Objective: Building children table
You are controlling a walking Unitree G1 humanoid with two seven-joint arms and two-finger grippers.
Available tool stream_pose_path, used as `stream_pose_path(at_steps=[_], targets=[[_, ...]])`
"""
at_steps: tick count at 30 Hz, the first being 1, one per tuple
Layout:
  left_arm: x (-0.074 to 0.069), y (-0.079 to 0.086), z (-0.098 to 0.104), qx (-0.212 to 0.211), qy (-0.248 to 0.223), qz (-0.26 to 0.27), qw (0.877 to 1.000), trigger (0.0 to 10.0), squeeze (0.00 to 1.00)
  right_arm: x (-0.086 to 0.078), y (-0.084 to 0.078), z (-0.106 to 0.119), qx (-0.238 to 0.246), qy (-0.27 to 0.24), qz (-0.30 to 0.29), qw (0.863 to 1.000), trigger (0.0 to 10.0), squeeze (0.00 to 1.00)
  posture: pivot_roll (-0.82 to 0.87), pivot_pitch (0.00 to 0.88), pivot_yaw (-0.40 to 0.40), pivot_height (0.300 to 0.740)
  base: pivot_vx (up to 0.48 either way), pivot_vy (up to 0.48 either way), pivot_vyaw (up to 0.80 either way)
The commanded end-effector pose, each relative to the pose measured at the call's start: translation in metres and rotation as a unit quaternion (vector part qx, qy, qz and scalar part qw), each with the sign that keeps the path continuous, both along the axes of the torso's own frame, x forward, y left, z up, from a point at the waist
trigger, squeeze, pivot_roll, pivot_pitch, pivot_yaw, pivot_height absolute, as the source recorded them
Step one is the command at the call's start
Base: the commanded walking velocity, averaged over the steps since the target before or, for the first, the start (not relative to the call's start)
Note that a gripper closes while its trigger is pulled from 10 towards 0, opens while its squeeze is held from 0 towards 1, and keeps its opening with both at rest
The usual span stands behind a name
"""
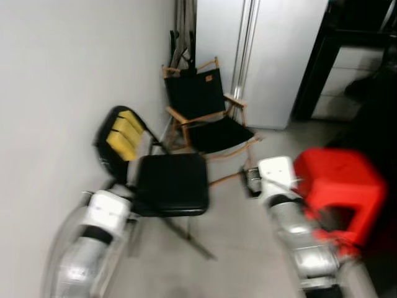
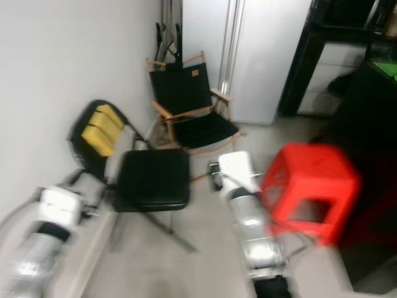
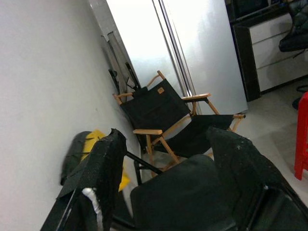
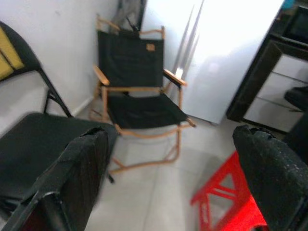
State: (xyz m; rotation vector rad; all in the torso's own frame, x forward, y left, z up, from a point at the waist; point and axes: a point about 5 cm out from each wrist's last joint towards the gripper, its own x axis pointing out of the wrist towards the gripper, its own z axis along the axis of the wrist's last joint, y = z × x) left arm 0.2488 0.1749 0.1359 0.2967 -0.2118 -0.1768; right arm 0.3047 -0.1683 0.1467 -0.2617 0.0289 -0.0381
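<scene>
Both grippers, left point(image 3: 166, 180) and right point(image 4: 175, 175), spread wide, empty; wooden folding chair point(image 4: 137, 82) has small orange label, unreadable; red stool point(image 1: 338, 189) nearby.

- Bare floor point(image 1: 236, 236) lies open between the folding chair point(image 1: 167, 183) and red stool point(image 1: 338, 186).
- A wooden-framed chair point(image 1: 208, 115) blocks the wall corner.

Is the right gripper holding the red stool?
No, the right gripper is open with nothing between its fingers, and the red stool stands on the floor beyond it.
</scene>
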Motion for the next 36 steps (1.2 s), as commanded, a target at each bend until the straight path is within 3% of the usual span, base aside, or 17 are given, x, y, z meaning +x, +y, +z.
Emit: stream_pose_path(at_steps=[1,20,28,29,36], targets=[[-0.001,0.005,0.001,0.0,-0.001,0.007,1.0,10.0,0.0,0.002,0.007,0.005,0.001,-0.01,0.01,1.0,10.0,0.0,-0.08,0.0,-0.035,0.74,0.0,0.0,0.0],[0.0,0.002,0.002,0.01,-0.005,-0.003,1.0,10.0,0.0,0.004,0.01,0.003,0.004,-0.008,0.024,1.0,10.0,0.0,-0.07,0.0,-0.032,0.74,0.0,0.0,0.0],[-0.001,0.01,-0.004,0.02,0.007,0.01,1.0,10.0,0.0,0.003,0.011,0.004,0.009,-0.01,0.029,1.0,10.0,0.0,-0.07,0.0,-0.031,0.74,0.0,0.0,0.0],[0.001,0.024,-0.004,0.039,0.012,0.034,0.999,10.0,0.0,0.003,0.014,0.005,0.012,-0.011,0.034,0.999,10.0,0.0,-0.07,0.0,-0.03,0.736,0.0,0.0,0.0],[0.005,0.047,-0.003,0.067,0.017,0.083,0.994,10.0,0.0,0.003,0.017,0.005,0.016,-0.01,0.041,0.999,10.0,0.0,-0.07,0.0,-0.031,0.716,0.0,0.0,0.0]])
